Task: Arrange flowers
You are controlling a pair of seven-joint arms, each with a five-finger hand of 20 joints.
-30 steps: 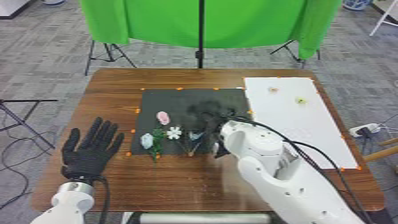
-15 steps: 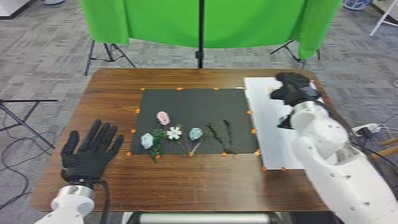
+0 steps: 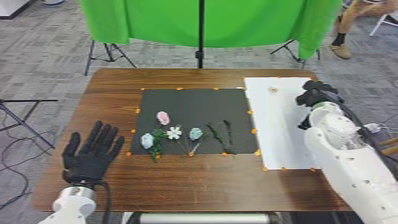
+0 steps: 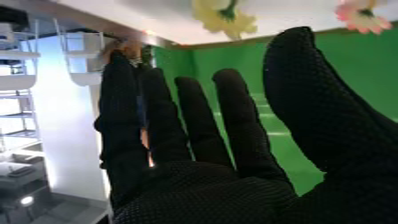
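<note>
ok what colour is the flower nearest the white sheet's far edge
The flower is pink with a yellowish centre, seen best in the right wrist view.

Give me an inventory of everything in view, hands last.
Table: one, brown, centre
Mat: one, black, on table
Sheet: one, white, right of mat
Pink flower: one, on mat
White flower: one, on mat
Flowers: two, pale blue, either side of white flower
Stems: two, dark, mat's right part
Yellow flower: one, on sheet
Pinkish flower: one, on sheet
Cloth: green, behind table
Left hand: one, black, table's left side
Right hand: one, black, by sheet's right edge
</note>
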